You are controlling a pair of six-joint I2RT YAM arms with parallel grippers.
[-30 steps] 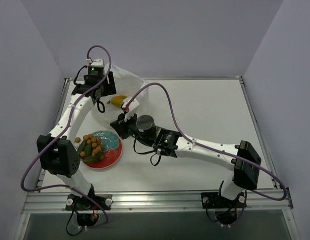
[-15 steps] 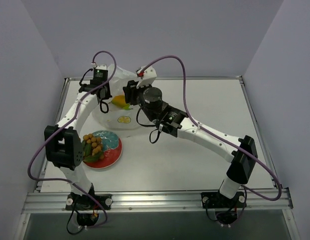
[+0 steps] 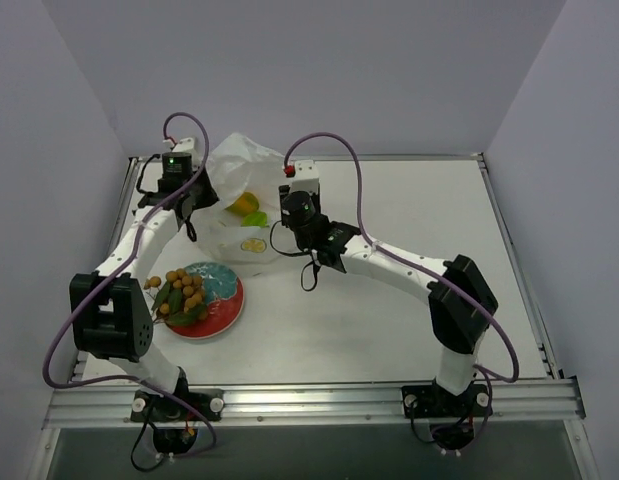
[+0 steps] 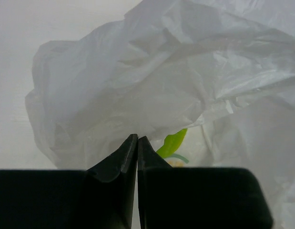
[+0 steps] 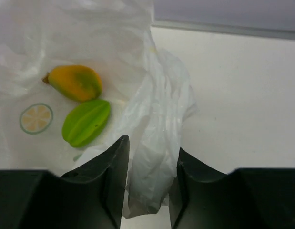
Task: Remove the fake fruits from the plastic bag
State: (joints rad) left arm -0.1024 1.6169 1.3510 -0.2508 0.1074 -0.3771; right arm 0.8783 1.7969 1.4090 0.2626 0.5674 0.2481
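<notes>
Two fake fruits lay inside the plastic bag at the worktop's far left: one yellow-orange fruit, stem end leftward in the right wrist view, and one green fruit, long axis slanting up-right. One lemon-slice print showed (no readable writing). The left fingers were pressed together at the bag, perhaps pinching film. The right fingers stood apart astride a crumpled fold. One plate held one tan-brown bunch.

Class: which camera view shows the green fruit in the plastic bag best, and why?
Right wrist: the green fruit lies whole and close, beside the yellow-orange fruit. The top view shows a small green patch; the left wrist only a sliver behind the plastic bag.
</notes>
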